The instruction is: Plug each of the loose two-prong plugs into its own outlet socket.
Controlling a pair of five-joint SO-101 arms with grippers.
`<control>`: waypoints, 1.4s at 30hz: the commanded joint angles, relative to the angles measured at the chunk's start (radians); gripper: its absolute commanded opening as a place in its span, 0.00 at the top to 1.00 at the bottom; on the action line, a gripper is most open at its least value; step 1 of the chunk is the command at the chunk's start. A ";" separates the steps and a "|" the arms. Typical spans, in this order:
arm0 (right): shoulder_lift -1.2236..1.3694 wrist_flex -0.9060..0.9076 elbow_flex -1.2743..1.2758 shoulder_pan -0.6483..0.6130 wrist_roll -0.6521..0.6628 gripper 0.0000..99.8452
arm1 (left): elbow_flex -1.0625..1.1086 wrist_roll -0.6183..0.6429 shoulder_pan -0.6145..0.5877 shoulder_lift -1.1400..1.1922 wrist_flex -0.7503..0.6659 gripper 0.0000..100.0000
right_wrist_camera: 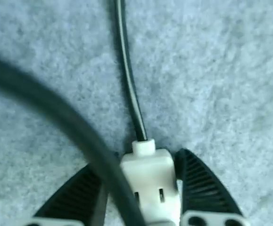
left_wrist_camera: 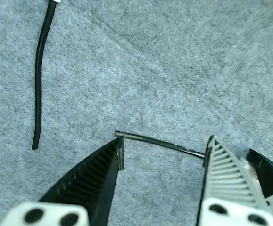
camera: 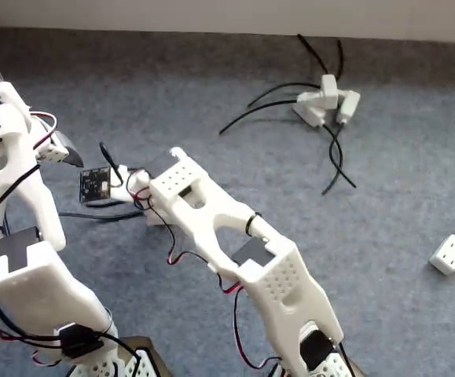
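You see a grey felt-like carpet (camera: 384,196) covering the whole table. On it, the white right arm (camera: 235,236) stretches from the near middle toward the left of centre. The white left arm (camera: 23,236) stands at the left edge.

Your right gripper (right_wrist_camera: 148,157) is closing around a white plastic outlet socket with two slots (right_wrist_camera: 150,181). Its two black fingers stand at the socket's two sides, low over the carpet and left of centre. The socket's thin black cord (right_wrist_camera: 127,70) runs away from it on the carpet. A thicker black cable (right_wrist_camera: 56,117) crosses close in front of the camera.

Your left gripper (left_wrist_camera: 165,146) is spread wide with nothing in it, well above the carpet at the left. A thin black wire (left_wrist_camera: 155,141) lies across the gap between its tips, and a second black cord (left_wrist_camera: 39,84) lies well apart from them.

At the far right of centre you find a bunch of white plugs and sockets (camera: 325,100) with black cords spreading out. You cannot tell which of them are joined.

A single white square socket block (camera: 449,254) lies at the near right edge.
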 commanded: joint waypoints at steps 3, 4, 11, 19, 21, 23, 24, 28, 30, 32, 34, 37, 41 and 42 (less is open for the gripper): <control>-0.002 0.127 -0.229 0.142 -0.015 0.87 | -0.004 0.006 0.021 -0.007 -0.012 0.72; -0.002 0.162 -0.259 0.151 -0.026 0.87 | -0.004 0.006 0.021 -0.007 -0.012 0.72; -0.002 0.418 -0.483 0.160 -0.121 0.88 | -0.002 0.006 0.021 -0.007 -0.009 0.72; -0.004 0.645 -0.924 0.291 -0.135 0.88 | 0.030 0.006 0.042 -0.007 -0.014 0.72; -0.004 0.644 -1.015 0.367 -0.155 0.88 | 0.030 0.006 0.042 -0.007 -0.014 0.72; -0.004 0.644 -1.072 0.440 -0.157 0.88 | 0.030 0.006 0.042 -0.007 -0.014 0.72; -0.004 0.644 -1.089 0.475 -0.157 0.88 | 0.030 0.006 0.042 -0.007 -0.014 0.72; 0.002 0.639 -1.122 0.607 -0.155 0.88 | 0.030 0.008 0.044 -0.007 -0.014 0.72; 0.005 0.588 -1.113 0.664 -0.153 0.88 | 0.030 0.008 0.044 -0.007 -0.014 0.72; 0.022 0.498 -1.099 0.716 -0.155 0.88 | 0.030 0.035 0.044 -0.007 -0.012 0.72; 0.071 0.381 -1.070 0.753 -0.155 0.88 | 0.031 0.074 0.044 -0.007 -0.011 0.72; 0.162 0.163 -1.046 0.785 -0.153 0.88 | 0.053 0.091 0.042 -0.007 -0.015 0.72; 0.323 -0.122 -1.030 0.805 -0.153 0.88 | 0.076 0.095 0.042 -0.007 -0.041 0.72; 0.361 -0.188 -1.032 0.805 -0.153 0.88 | 0.090 0.115 0.042 -0.007 -0.054 0.72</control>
